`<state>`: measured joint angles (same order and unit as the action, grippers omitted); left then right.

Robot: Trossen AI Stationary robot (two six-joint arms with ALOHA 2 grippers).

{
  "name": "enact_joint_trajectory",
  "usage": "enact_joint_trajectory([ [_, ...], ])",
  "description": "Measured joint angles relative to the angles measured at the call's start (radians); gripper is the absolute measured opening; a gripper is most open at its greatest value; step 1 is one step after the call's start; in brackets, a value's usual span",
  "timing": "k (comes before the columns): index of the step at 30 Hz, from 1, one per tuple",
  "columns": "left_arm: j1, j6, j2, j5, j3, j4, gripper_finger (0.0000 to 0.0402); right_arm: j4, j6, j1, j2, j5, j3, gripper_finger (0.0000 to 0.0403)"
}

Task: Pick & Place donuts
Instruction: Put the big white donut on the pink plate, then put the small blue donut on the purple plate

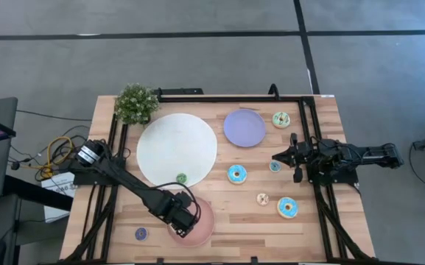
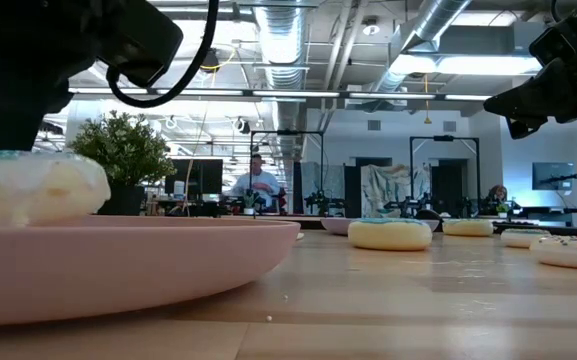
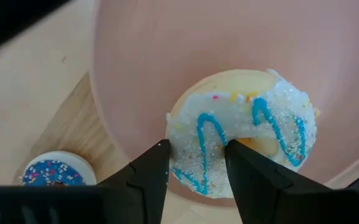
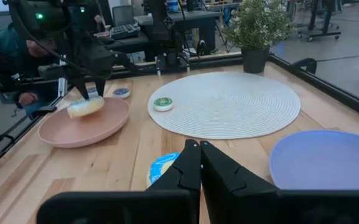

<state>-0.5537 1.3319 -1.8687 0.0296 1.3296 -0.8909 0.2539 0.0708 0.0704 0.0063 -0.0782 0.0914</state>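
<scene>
A wooden desk (image 1: 219, 213) seen from above, with two dark robot arms reaching in from either side.

The left gripper (image 1: 185, 222) is over the pink plate (image 1: 206, 224) at the near left of the desk. Its two fingers (image 3: 147, 180) are closed on a white donut with blue icing stripes and sprinkles (image 3: 244, 140): one finger goes through the hole, the other is outside the ring. The donut is just above the plate, near the plate's edge. From desk level the same donut (image 2: 33, 185) hangs above the plate's surface with the gripper directly above it.

The right gripper (image 1: 277, 156) hovers above the right side of the desk, its fingers (image 4: 185, 171) pressed together and holding nothing. It is near a small blue donut (image 1: 275, 166).

Other donuts lie around the desk. A small green one (image 1: 181, 178) sits on the near edge of the large white round mat (image 1: 175, 143). A light blue one (image 1: 236, 174) lies near the middle of the desk. A small beige one (image 1: 263, 199) and a sprinkled one (image 1: 287, 207) lie near right. A pale green one (image 1: 281, 119) lies far right, beside the lilac plate (image 1: 244, 127). A small dark blue donut (image 1: 141, 233) lies near left, just beside the pink plate.

A potted plant (image 1: 135, 103) stands at the far left corner.
</scene>
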Motion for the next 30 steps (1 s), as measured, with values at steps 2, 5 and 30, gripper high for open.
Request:
enact_joint_trajectory([
  [2,0.0,0.0,0.0,0.0,0.0,0.0,0.0146,0.0,0.0,0.0,0.0,0.0,0.0,0.0],
  [5,0.0,0.0,0.0,0.001,0.0,0.0,0.0146,0.0,0.0,0.0,0.0,0.0,0.0,0.0],
  [30,0.008,-0.008,0.0,0.021,0.0,0.0,0.0193,0.0,0.0,0.0,0.0,0.0,0.0,0.0],
])
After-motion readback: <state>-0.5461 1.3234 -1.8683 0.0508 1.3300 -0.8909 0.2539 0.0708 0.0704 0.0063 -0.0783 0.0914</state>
